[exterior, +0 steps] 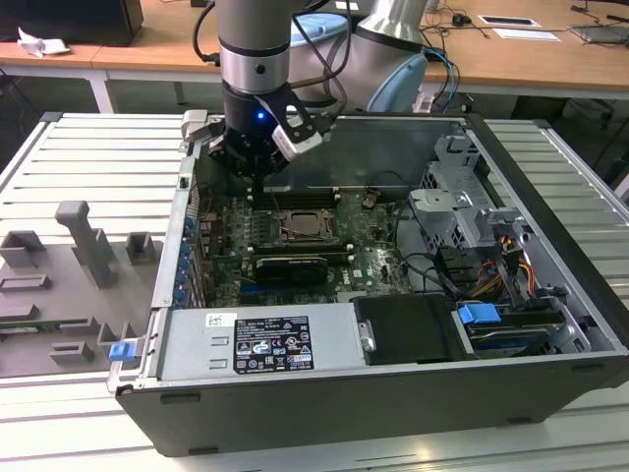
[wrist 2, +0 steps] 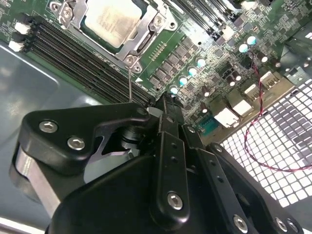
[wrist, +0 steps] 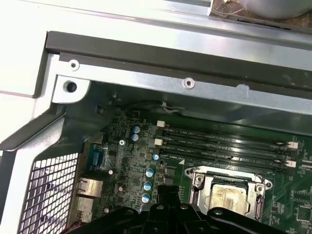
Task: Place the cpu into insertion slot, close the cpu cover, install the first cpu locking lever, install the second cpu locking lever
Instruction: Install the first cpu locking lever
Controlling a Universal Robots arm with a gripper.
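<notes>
Right now I have the gripper (exterior: pixel 257 187) hanging inside the open computer case (exterior: pixel 550 285), low over the motherboard (exterior: pixel 369 258), with nothing between its fingers. In the second wrist view the black fingers (wrist 2: pixel 168 114) look drawn together into a narrow tip, clenched on nothing I can see.

Just beyond that tip in the second wrist view lies the insertion slot (wrist 2: pixel 139 46), and the cpu (wrist 2: pixel 113 20) sits in it, its pale silvery top plate facing up. The cpu cover (wrist 2: pixel 155 25), a thin silvery frame, lies flat around the chip's plate, so it appears folded down. A thin metal wire (wrist 2: pixel 130 83), which may be one of the locking levers, runs from the socket corner nearest the gripper back toward the fingertips; I cannot tell whether it is latched, or whether the fingers touch it.

In the first wrist view the same socket (wrist: pixel 229 192) lies close beside the gripper's dark body (wrist: pixel 165 217), with the chip (wrist: pixel 228 196) inside the frame. The long black memory slots (wrist: pixel 224 146) lie on the far side of the socket from the gripper there.

In the exterior view the socket (exterior: pixel 303 226) sits just past the gripper, toward the middle of the board, and the black graphics card (exterior: pixel 290 267) lies farther off on that same side.
</notes>
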